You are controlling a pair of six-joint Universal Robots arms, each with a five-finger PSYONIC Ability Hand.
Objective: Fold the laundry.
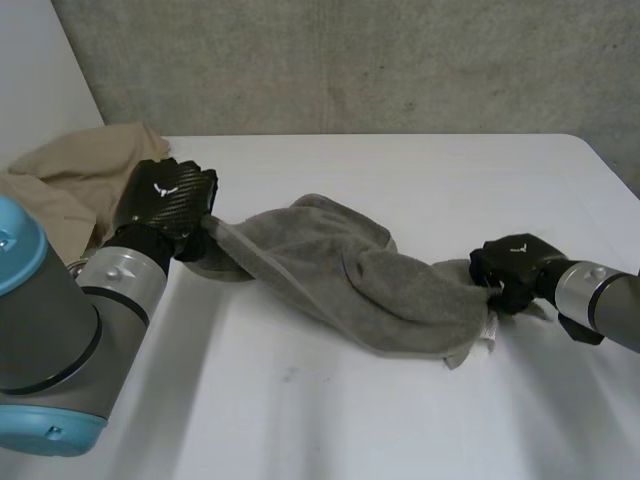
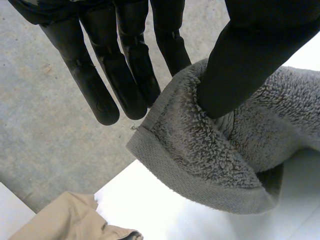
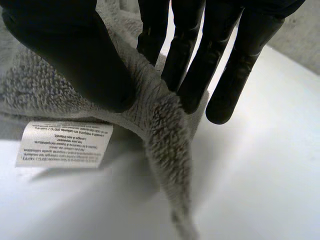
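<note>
Currently the grey towel (image 1: 340, 275) lies rumpled across the middle of the white table (image 1: 400, 420), drawn into a loose, twisted band between the two hands. The left hand (image 1: 165, 205) has one end of it. In the left wrist view its thumb presses into the pile just inside the hemmed edge, against nearly straight fingers (image 2: 95, 90), so the cloth is pinched and lifted clear of the table. The right hand (image 1: 515, 265) nips the opposite end between thumb and fingers, right beside the white care label (image 3: 65, 142).

Judging by the thick terry loops, the towel is soft and limp, with a little weight. It will probably sag and bunch wherever it is unsupported rather than keep any shape. Its rough pile should resist slipping in a pinch. The hemmed corners look like the firmest places to hold, since they let the sheet be pulled flat before folding. A beige garment (image 1: 80, 165) is heaped behind the left arm.
</note>
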